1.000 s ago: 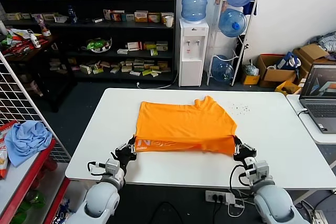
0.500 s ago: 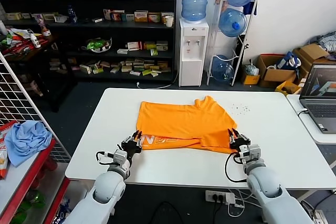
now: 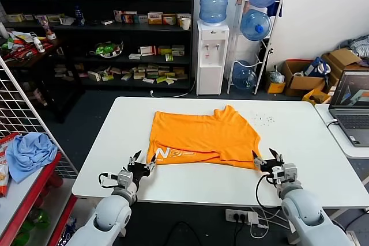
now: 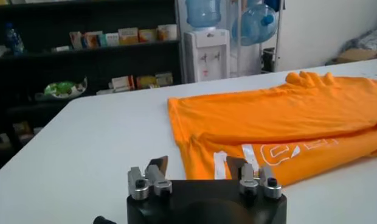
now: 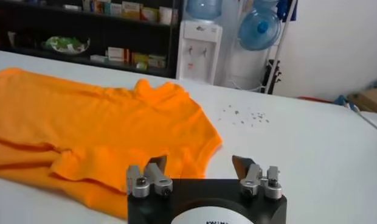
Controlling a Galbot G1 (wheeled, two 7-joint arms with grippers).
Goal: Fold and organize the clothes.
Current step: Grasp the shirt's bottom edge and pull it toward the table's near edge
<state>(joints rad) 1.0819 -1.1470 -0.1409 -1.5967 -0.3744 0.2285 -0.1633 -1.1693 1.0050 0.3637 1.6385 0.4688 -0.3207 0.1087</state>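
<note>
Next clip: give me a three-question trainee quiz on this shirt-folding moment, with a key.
1. True or false: the left gripper is clamped on the orange T-shirt.
2. Multiple choice: the white lettering lies nearest the A) left gripper B) right gripper C) laptop.
3. Fill in: the T-shirt rests on a ____ table.

Key: 1 false, both grippers are open and off the fabric at the shirt's near corners. 2 A. 3 white.

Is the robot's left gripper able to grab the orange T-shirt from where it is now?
Probably yes. The left gripper is open at the near left corner of the orange T-shirt, which lies flat on the white table. Nothing stands between them.
</note>
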